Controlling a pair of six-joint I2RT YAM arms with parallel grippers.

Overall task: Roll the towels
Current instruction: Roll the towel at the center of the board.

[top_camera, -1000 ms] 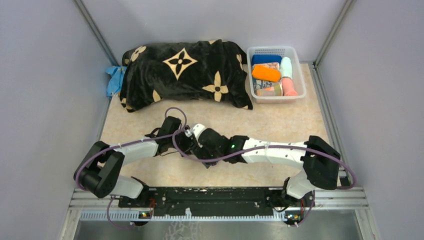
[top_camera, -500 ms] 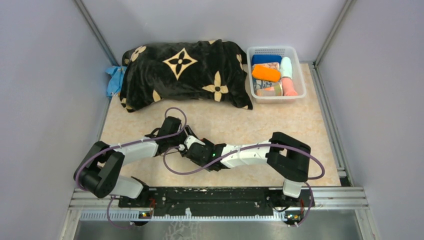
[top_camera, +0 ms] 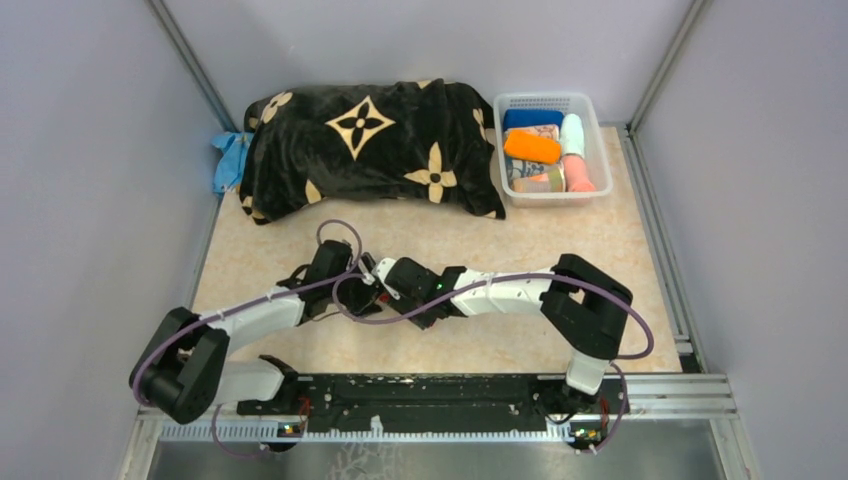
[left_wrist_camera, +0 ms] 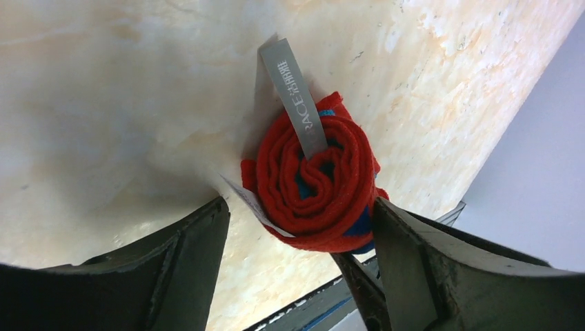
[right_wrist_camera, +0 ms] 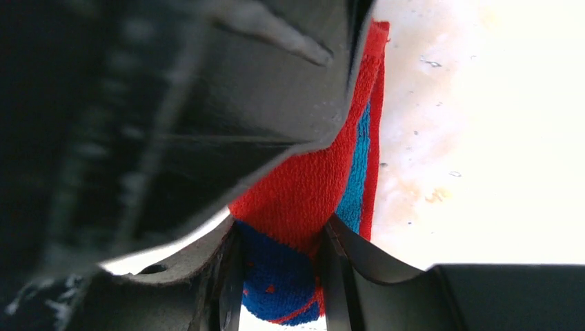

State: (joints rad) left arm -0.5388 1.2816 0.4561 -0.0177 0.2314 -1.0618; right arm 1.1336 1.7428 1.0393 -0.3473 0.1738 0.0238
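Near the middle of the table [top_camera: 560, 245], slightly left, both grippers meet at the red-and-turquoise towel [left_wrist_camera: 310, 179], which is wound into a tight roll low over the tabletop, its grey tag [left_wrist_camera: 293, 96] sticking out of the end. The left gripper [left_wrist_camera: 300, 207] stands wide apart around the roll: 1 finger touches its side and the other is clear of it, so it grips nothing. The right gripper [right_wrist_camera: 281, 231] pinches the same towel between its 2 fingers. Farther back lies the black blanket [top_camera: 370, 150], with a blue cloth [top_camera: 230, 160] at its left edge. At far right, the basket [top_camera: 545, 98] holds rolled towels, among them an orange towel [top_camera: 532, 147], a pink towel [top_camera: 577, 175] and a light blue towel [top_camera: 572, 133].
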